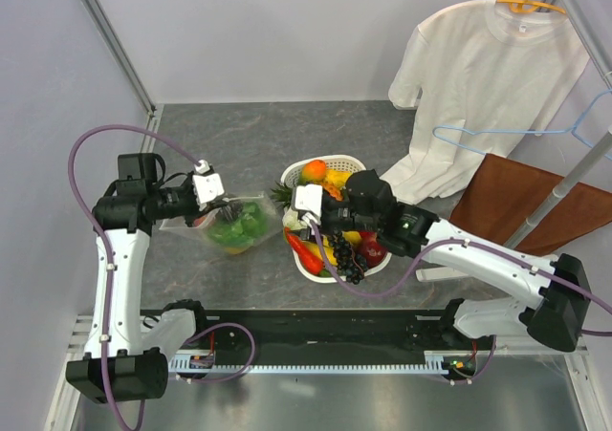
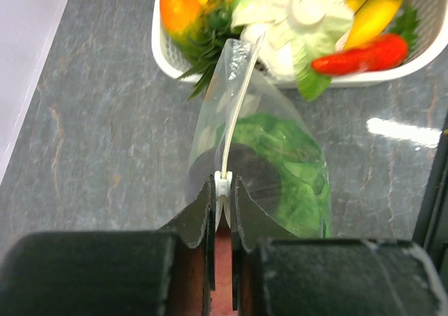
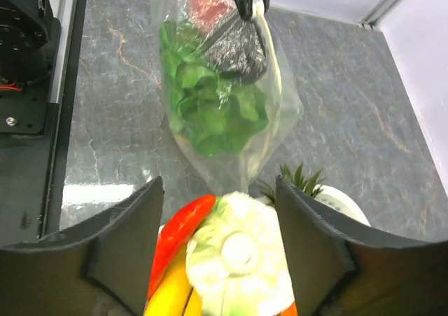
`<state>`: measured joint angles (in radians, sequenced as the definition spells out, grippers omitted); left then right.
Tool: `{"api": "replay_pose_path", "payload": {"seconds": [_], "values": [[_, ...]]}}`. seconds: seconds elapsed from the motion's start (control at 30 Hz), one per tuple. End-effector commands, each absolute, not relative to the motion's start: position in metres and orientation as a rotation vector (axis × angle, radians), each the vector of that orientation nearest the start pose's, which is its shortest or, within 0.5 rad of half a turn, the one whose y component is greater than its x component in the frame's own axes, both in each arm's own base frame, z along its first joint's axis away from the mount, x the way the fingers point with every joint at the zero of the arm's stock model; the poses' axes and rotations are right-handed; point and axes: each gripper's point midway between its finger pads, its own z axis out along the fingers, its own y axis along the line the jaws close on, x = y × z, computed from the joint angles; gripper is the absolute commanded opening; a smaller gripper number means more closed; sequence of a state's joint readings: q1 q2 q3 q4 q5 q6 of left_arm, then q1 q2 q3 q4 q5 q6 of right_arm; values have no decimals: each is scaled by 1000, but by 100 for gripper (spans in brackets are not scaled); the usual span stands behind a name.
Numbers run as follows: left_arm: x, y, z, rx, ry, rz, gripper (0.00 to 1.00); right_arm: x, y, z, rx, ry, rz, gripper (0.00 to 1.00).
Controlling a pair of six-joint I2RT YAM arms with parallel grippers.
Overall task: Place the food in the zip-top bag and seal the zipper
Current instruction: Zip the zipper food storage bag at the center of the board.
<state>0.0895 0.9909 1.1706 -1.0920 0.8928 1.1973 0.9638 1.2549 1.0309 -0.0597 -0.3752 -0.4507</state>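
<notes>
At the centre-left of the top view, the zip-top bag point(image 1: 237, 225) hangs from the left tool above the counter point(image 1: 249, 135), just left of the white basket point(image 2: 158, 46). The green lettuce point(image 2: 287, 162) is inside it.

**Tool state.** The left tool point(image 2: 223, 187) is closed partway along the zipper point(image 2: 239, 113), with the strip pinched between both fingers. The right tool point(image 3: 218, 190) is open with its fingers spread wide and holds nothing. It hangs over the basket, above a pale leafy piece point(image 3: 238, 253) and a red pepper point(image 3: 180, 223).

**Step in hand (judged).** The step appears to be closing the seal. In the left wrist view the strip runs as one line from the left tool up to the far corner near the basket rim. The pictures do not show whether it is pressed shut along its full length. Much food remains in the basket, so a further pick by the right tool is also possible.

**Procedure for a clean seal.**
1. Keep the left tool clamped. It is the only anchor on a floppy bag.
2. Bring the right tool to the far corner of the strip, near the top centre of the left wrist view. Close it on the strip itself, not on the loose film below.
3. Hold the strip straight and lightly taut between the two tools, because slack lets the two halves slip apart.
4. Keep the lettuce low in the bag, away from the strip.

**Caution.** The far corner hangs in the air near the basket rim. A careless approach may catch basket food instead.
</notes>
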Motion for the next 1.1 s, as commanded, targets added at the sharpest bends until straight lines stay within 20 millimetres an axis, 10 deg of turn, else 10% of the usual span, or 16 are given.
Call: {"api": "replay_pose_path", "payload": {"seconds": [0.0,0.53,0.63,0.77,1.07], "values": [[222,-113,292,1378,1425,-455,2,202,398,300,-1406,1146,781,75],[207,-130,285,1396,1364,-570,2,222,449,308,-1492,1045,743,75],[206,-132,285,1395,1366,-590,2,223,456,301,-1526,1039,726,63],[209,-130,279,1385,1410,-598,2,231,463,293,-1541,1068,685,0],[223,-102,257,1333,1629,-451,2,261,447,296,-1446,1139,565,0]]}}
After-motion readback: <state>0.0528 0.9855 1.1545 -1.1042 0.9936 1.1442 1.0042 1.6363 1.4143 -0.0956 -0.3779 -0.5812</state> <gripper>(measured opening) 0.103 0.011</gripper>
